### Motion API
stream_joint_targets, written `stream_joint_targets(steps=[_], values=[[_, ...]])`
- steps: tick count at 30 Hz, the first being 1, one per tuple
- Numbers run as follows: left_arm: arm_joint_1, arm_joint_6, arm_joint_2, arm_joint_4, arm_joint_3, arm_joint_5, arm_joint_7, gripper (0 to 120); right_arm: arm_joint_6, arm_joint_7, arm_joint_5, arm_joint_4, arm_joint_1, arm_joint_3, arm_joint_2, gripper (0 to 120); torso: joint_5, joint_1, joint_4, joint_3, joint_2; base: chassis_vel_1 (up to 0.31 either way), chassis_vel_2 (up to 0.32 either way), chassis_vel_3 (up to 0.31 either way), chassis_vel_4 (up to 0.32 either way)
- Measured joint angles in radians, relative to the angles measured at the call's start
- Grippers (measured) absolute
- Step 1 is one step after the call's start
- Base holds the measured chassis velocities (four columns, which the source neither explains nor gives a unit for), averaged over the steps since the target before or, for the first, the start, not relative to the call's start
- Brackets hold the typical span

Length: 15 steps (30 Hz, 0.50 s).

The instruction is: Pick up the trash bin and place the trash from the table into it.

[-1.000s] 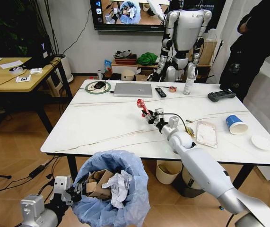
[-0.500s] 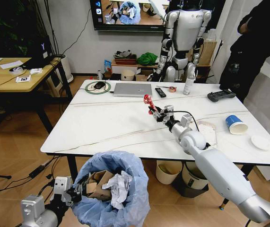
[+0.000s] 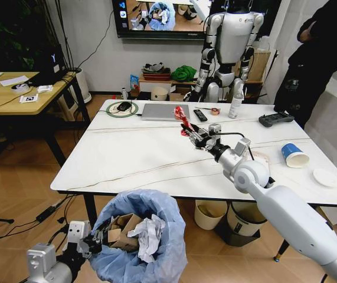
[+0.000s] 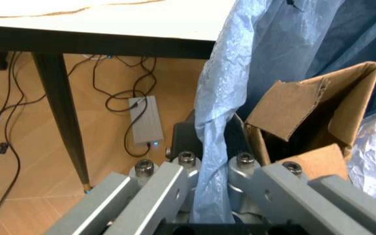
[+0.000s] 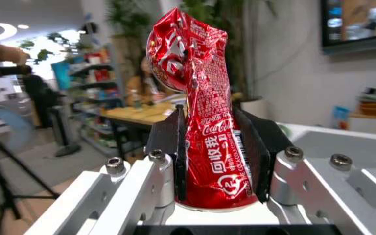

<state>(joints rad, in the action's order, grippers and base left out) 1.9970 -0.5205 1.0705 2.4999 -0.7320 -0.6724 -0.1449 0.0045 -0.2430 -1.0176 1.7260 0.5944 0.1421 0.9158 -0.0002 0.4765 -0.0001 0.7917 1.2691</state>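
**A:** Where is the can?

**B:** The crushed red can (image 5: pixel 204 127) is pinched upright between the right gripper's (image 3: pixel 193 133) dark pads, held in the air above the far middle of the table (image 3: pixel 133 159), near the laptop (image 3: pixel 164 111). Its label shows Chinese characters reading "回收我" beside a Coca-Cola script logo.

**A:** And the bin?

**B:** The bin (image 3: pixel 138 244) hangs below the table's near edge. The left gripper (image 4: pixel 207 178) is closed on a fold of its blue bag (image 4: pixel 217 127) at the rim. Torn cardboard (image 4: pixel 318 117) and crumpled white paper (image 3: pixel 147 233) lie inside.

**A:** What remains on the table?

**B:** A blue-white cup (image 3: pixel 295 155) on its side and a clear packet (image 3: pixel 261 160), both toward the right end.
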Motion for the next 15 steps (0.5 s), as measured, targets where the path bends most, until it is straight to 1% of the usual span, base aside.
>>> stream_joint_targets(steps=[4, 5, 7, 10, 13, 15], values=[[0.008, -0.001, -0.007, 0.0, -0.001, -0.001, 0.0, 0, 0.008, -0.025, -0.047, 0.052, -0.058, 0.081, 0.0, 23, 0.0001, 0.0, 0.0, 0.0, 0.0, 0.0, 0.0, 0.0, 0.0], [0.008, -0.001, -0.007, 0.0, -0.001, -0.001, 0.0, 0, 0.008, -0.025, -0.047, 0.052, -0.058, 0.081, 0.0, 23, 0.0001, 0.0, 0.0, 0.0, 0.0, 0.0, 0.0, 0.0, 0.0], [0.011, -0.001, -0.009, 0.0, -0.002, -0.002, 0.0, 0, 0.01, -0.034, -0.075, 0.073, -0.088, 0.117, 0.007, 23, 0.0, 0.0, 0.0, 0.0, 0.0, 0.0, 0.0, 0.0, 0.0], [0.007, -0.003, -0.008, 0.0, -0.004, -0.005, -0.001, 0, 0.029, -0.058, -0.122, 0.094, -0.148, 0.203, 0.025, 23, 0.0, 0.0, 0.0002, 0.0, 0.0, 0.0, 0.0, 0.0, 0.0], [0.005, -0.005, -0.009, 0.0, -0.006, -0.007, -0.003, 0, 0.045, -0.074, -0.144, 0.101, -0.184, 0.252, 0.036, 23, -0.0002, 0.0, 0.0002, 0.0, 0.0, 0.0, 0.0, 0.0, 0.0], [0.004, -0.007, -0.013, 0.0, -0.01, -0.011, -0.004, 0, 0.063, -0.112, -0.163, 0.105, -0.223, 0.309, 0.048, 23, -0.0001, 0.0, 0.0003, 0.0, 0.0, 0.0, 0.0, 0.0, 0.0]])
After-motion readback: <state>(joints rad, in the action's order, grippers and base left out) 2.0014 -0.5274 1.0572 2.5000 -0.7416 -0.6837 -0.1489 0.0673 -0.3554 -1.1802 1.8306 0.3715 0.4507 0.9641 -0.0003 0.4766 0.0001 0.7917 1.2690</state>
